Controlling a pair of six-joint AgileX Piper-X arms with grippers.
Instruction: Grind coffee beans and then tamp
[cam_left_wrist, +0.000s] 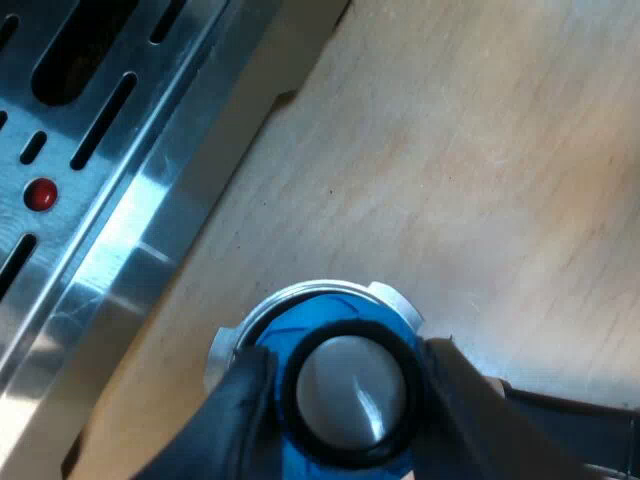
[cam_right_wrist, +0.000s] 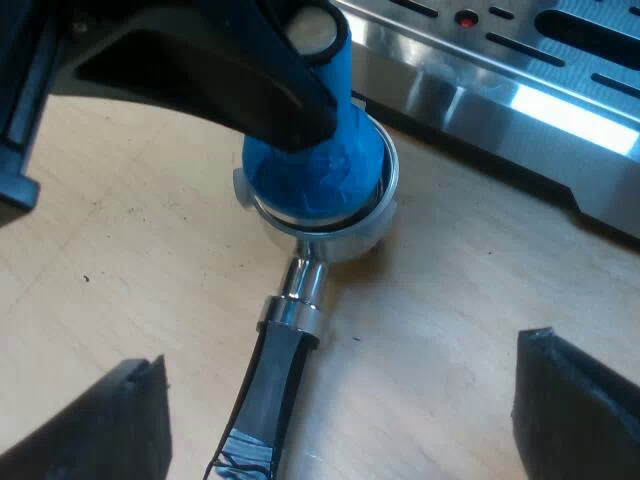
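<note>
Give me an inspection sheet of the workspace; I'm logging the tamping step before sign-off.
Surface: pale wooden table, a few dark specks.
Job's things: blue tamper held at the mouth of the basket of the metal holder; the holder rests on the table, its handle not gripped.
Clutter: nothing seen.
Grippers: left gripper shut on the tamper's top; right gripper open, over the handle.
Cables: nothing seen.
Surroundings: espresso machine, its slotted metal tray close beside the holder.
</note>
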